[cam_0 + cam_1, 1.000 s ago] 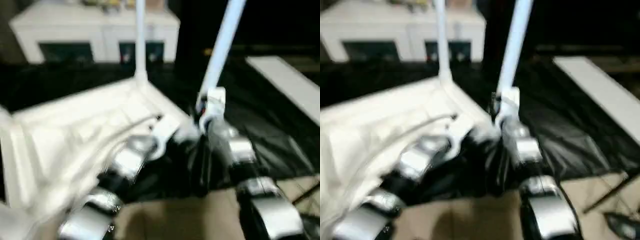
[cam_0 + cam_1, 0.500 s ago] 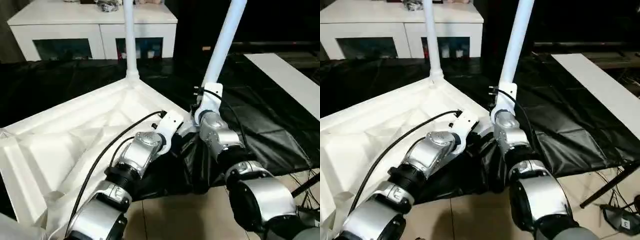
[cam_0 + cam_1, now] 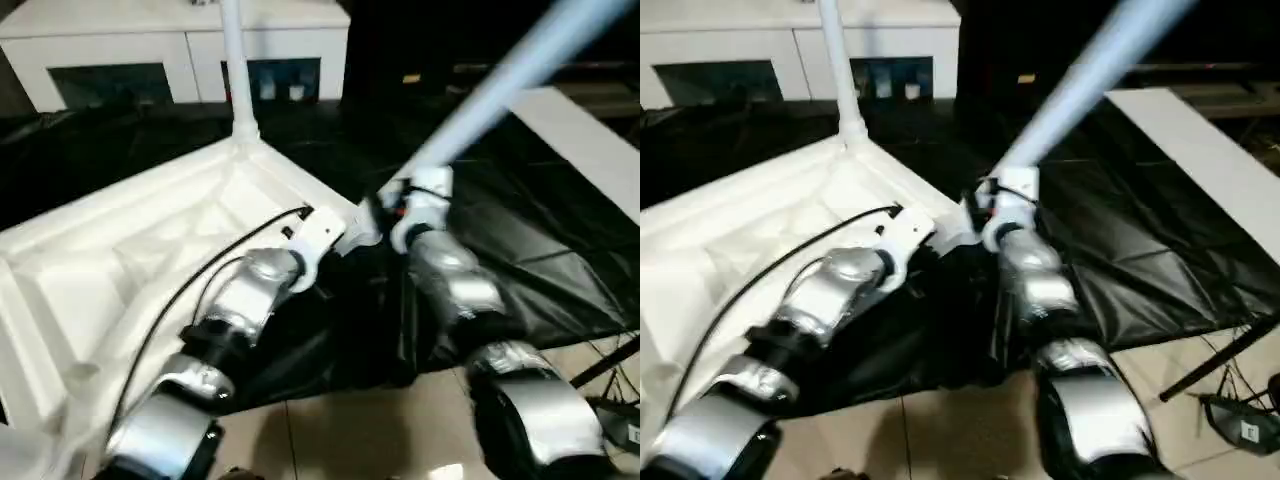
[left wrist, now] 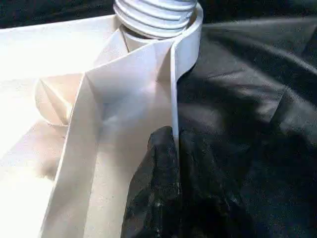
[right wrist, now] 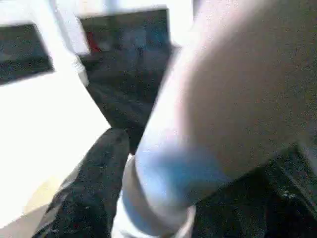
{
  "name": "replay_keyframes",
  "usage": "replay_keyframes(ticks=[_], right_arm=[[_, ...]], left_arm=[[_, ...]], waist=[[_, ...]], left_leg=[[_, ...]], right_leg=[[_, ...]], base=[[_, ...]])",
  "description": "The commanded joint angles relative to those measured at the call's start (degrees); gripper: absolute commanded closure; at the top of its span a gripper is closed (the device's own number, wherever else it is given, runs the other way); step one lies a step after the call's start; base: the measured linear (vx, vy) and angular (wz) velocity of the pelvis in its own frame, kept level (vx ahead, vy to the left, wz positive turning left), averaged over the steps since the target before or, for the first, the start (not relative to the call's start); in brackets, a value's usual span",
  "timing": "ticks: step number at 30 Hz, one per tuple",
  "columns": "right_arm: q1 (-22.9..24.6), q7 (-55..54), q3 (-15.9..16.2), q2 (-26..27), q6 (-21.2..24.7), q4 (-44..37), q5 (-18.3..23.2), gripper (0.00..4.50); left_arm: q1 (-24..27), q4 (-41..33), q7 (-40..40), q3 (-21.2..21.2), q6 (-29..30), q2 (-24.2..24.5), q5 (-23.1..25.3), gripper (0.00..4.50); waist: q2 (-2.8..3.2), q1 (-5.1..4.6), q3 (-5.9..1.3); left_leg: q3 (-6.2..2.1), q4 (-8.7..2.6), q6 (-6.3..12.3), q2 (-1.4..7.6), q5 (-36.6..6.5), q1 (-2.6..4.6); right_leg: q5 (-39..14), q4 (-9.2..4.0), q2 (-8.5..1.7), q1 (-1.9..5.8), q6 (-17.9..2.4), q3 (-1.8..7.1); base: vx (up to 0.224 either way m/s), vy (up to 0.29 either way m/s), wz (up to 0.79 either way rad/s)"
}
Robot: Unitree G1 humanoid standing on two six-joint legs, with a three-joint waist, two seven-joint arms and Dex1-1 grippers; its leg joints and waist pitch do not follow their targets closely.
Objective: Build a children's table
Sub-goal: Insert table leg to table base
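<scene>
Left gripper (image 4: 173,163) pinched tight on tabletop (image 3: 150,240) rim, centre frame. Right gripper (image 3: 385,205) around tilted leg (image 3: 500,90); grip unclear.

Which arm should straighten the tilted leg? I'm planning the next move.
Probably the right: its gripper is at that leg's base by the near corner socket, while the left gripper pinches the tabletop rim.
</scene>
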Motion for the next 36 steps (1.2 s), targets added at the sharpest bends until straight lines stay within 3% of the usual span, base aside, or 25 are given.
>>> replay_keyframes(ticks=[1,5,7,9,12,17,20,25,30,33,36], right_arm=[[3.11,3.78,0.34,-1.34,0.61,-5.54,0.72,1.11],[5.82,4.81,-0.47,-2.43,1.20,-8.86,1.46,0.94],[5.91,4.49,-1.98,-2.20,2.15,-8.92,2.92,1.32],[5.84,2.96,-4.06,-2.00,3.99,-9.17,4.74,1.34],[5.41,2.01,-5.41,-1.83,5.40,-9.27,5.92,1.62],[5.64,2.53,-5.14,-1.98,5.60,-10.34,5.72,1.94],[5.56,2.56,-5.15,-1.77,6.01,-10.86,5.90,2.02],[5.41,2.55,-5.19,-1.79,6.27,-11.20,6.06,2.25],[4.69,5.29,-5.30,-3.72,8.62,-13.85,6.98,2.40],[5.25,14.13,-3.25,-7.71,14.82,-18.69,9.06,2.44],[7.17,22.48,-0.86,-12.41,19.13,-23.52,10.42,2.53]], left_arm=[[1.13,-3.56,-3.05,-1.32,-2.51,1.55,-0.12,4.50],[2.04,-4.87,-4.16,-1.63,-3.06,2.92,0.05,4.50],[2.20,-4.89,-4.37,-1.58,-3.14,3.11,0.02,4.50],[2.31,-4.90,-4.70,-1.74,-3.25,3.50,0.04,4.50],[2.25,-5.21,-5.05,-1.89,-3.17,3.79,0.11,4.50],[2.29,-5.46,-5.31,-1.94,-3.31,4.02,-0.01,4.50],[2.32,-5.49,-5.43,-1.96,-3.57,4.24,0.17,4.50],[2.44,-5.65,-5.56,-2.06,-4.03,4.77,0.25,4.50],[3.46,-6.72,-8.94,-4.37,-10.22,7.43,1.54,4.50],[4.50,-7.30,-13.44,-6.40,-17.02,10.34,1.93,4.50],[5.01,-7.63,-17.18,-7.64,-21.94,12.09,1.50,4.50]], waist=[[0.24,0.42,-4.18],[0.38,0.59,-3.92],[0.52,0.56,-3.69],[0.74,0.49,-3.55],[0.87,0.56,-3.71],[0.77,0.80,-3.88],[0.54,0.84,-3.83],[0.65,0.97,-3.83],[0.59,1.04,-3.90],[0.53,1.30,-3.92],[0.62,1.71,-3.80]], left_leg=[[-0.31,-3.10,6.82,1.97,-4.62,1.48],[-0.16,-3.32,5.68,2.19,-7.98,1.67],[-0.13,-3.53,4.25,2.16,-10.39,1.78],[-0.20,-3.78,2.87,2.20,-12.18,1.82],[-0.19,-3.68,2.34,2.14,-10.58,1.84],[-0.10,-3.35,3.77,1.99,-7.34,1.70],[-0.05,-3.36,3.84,2.01,-8.07,1.74],[-0.13,-3.41,3.33,2.03,-8.19,1.75],[-0.16,-3.31,3.87,2.07,-7.46,1.72],[-0.14,-3.19,4.34,2.01,-7.33,1.74],[0.00,-3.23,3.54,2.13,-7.78,1.93]], right_leg=[[7.46,-2.79,-3.20,3.41,-16.19,2.62],[3.21,-3.10,-3.26,3.34,-16.23,2.81],[-0.91,-3.52,-3.23,3.18,-15.68,2.89],[-3.92,-3.79,-3.26,3.14,-14.80,3.06],[-1.42,-3.44,-3.12,3.12,-14.90,3.07],[2.80,-3.00,-3.16,3.26,-15.53,3.01],[1.40,-3.19,-3.22,3.28,-15.41,3.01],[0.29,-3.15,-3.21,3.27,-14.98,3.02],[1.18,-2.98,-3.17,3.36,-14.92,3.00],[1.73,-2.88,-2.96,3.54,-14.32,3.03],[1.06,-2.93,-3.05,3.26,-13.98,3.16]], base=[[0.000,0.000,0.00],[0.000,0.000,0.00],[0.000,0.000,0.00],[0.000,0.000,0.00],[0.000,0.000,0.00],[0.000,0.000,0.00],[0.000,0.000,0.00],[0.000,0.000,0.00],[0.000,0.000,0.00],[0.000,0.000,0.00],[0.000,0.000,0.00]])
